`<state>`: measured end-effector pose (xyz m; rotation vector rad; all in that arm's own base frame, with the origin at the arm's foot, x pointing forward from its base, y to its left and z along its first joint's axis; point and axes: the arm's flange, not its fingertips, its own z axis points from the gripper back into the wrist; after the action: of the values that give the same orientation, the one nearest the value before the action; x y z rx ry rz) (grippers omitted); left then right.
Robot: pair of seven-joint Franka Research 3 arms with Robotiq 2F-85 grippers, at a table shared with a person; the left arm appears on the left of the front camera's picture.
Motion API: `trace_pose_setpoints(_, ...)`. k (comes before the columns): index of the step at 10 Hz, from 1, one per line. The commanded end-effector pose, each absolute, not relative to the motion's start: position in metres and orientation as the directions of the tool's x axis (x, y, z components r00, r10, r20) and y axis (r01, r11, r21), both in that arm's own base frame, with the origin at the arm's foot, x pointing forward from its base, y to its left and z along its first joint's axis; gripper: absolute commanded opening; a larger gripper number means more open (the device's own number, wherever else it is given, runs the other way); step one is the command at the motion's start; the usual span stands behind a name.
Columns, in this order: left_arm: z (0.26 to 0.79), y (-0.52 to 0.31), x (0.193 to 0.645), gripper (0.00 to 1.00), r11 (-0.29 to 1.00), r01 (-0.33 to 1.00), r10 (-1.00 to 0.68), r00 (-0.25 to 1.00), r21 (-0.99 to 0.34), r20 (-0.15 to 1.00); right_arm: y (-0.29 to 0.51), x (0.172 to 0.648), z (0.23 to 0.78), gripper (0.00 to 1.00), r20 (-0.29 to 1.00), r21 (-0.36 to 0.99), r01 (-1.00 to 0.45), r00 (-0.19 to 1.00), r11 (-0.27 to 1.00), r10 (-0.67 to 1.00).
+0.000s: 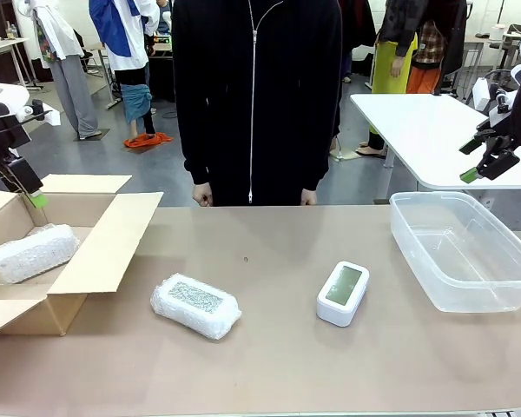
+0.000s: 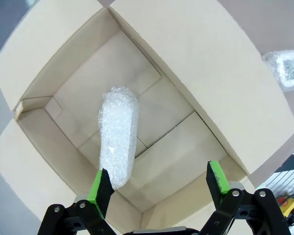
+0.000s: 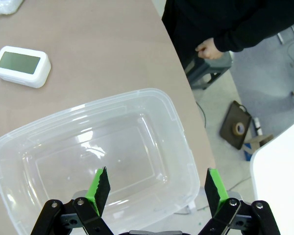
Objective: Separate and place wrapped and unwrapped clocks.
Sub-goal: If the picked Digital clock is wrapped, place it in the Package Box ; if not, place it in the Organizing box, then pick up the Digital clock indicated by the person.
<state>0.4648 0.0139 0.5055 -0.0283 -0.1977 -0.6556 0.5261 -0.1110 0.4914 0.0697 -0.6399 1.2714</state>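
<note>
One bubble-wrapped bundle (image 1: 30, 252) lies inside the open cardboard box (image 1: 104, 252) at the left. My left gripper (image 1: 33, 196) hangs above it, open and holding nothing; in the left wrist view the bundle (image 2: 118, 142) lies below the spread gripper (image 2: 159, 183). A second wrapped bundle (image 1: 195, 305), showing a grey speckled face, rests on the table to the right of the box. The bare white clock (image 1: 342, 293) with its pale screen lies right of centre. My right gripper (image 1: 486, 171) hovers open over the clear plastic bin (image 1: 504, 295), which holds nothing (image 3: 19, 142).
A person in a black zipped jacket (image 1: 256, 95) stands at the far edge, hands (image 3: 208, 49) hanging at the table's rim. The box flaps (image 1: 126, 217) spread outward. The clock (image 3: 22, 66) lies beyond the bin in the right wrist view.
</note>
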Motion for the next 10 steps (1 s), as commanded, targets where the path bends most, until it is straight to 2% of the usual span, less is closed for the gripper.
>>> trace_pose_setpoints(1,0.5052,0.0167,0.4648,1.00,0.780,0.625,-0.619,0.761,0.038,0.192,-0.1111,0.5257,0.4906,1.00,0.480,-0.294,-0.903,0.143,0.312,0.865)
trace_pose_setpoints(10,0.5052,0.0167,0.4648,1.00,0.780,0.625,-0.619,0.761,0.038,0.192,-0.1111,0.5257,0.4906,1.00,0.480,-0.294,-0.903,0.143,0.312,0.865)
